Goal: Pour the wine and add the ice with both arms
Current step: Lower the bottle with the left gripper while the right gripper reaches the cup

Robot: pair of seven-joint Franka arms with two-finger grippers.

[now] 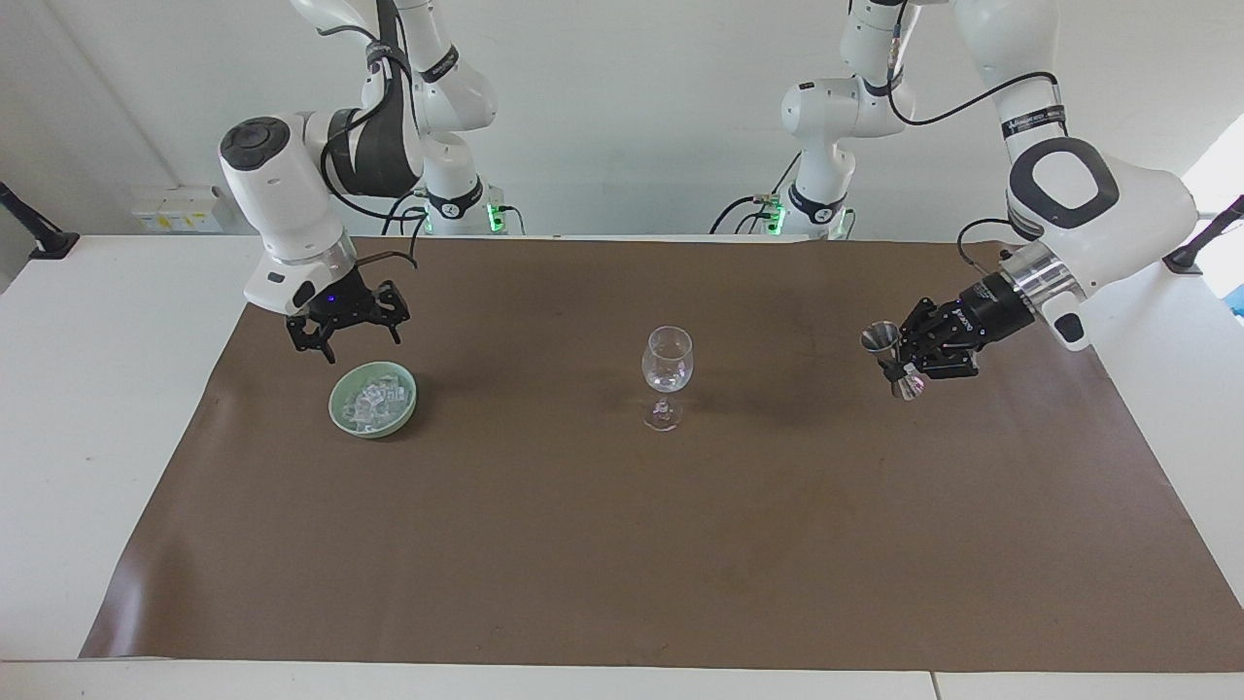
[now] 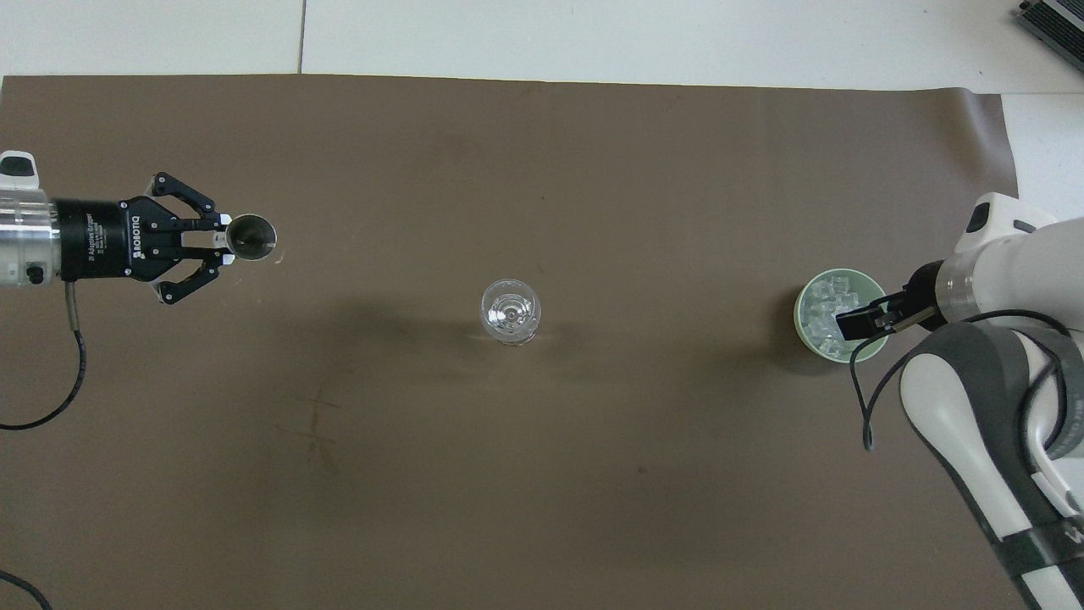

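Observation:
A clear wine glass [image 1: 667, 372] [image 2: 511, 311] stands upright in the middle of the brown mat. My left gripper [image 1: 902, 363] [image 2: 222, 241] is shut on the waist of a metal jigger [image 1: 881, 339] [image 2: 253, 237]. It holds the jigger in the air over the mat toward the left arm's end, well apart from the glass. A green bowl [image 1: 334, 400] [image 2: 799, 313] of ice [image 1: 374, 398] [image 2: 819, 308] sits toward the right arm's end. My right gripper [image 1: 362, 346] [image 2: 855, 324] hangs open just above the bowl, fingers pointing down, holding nothing.
The brown mat [image 1: 622, 544] covers most of the white table [image 1: 87, 408]. Black clamp mounts [image 1: 39, 238] stand at the table's corners near the robots. A dark device [image 2: 1054, 21] lies at a corner farthest from the robots.

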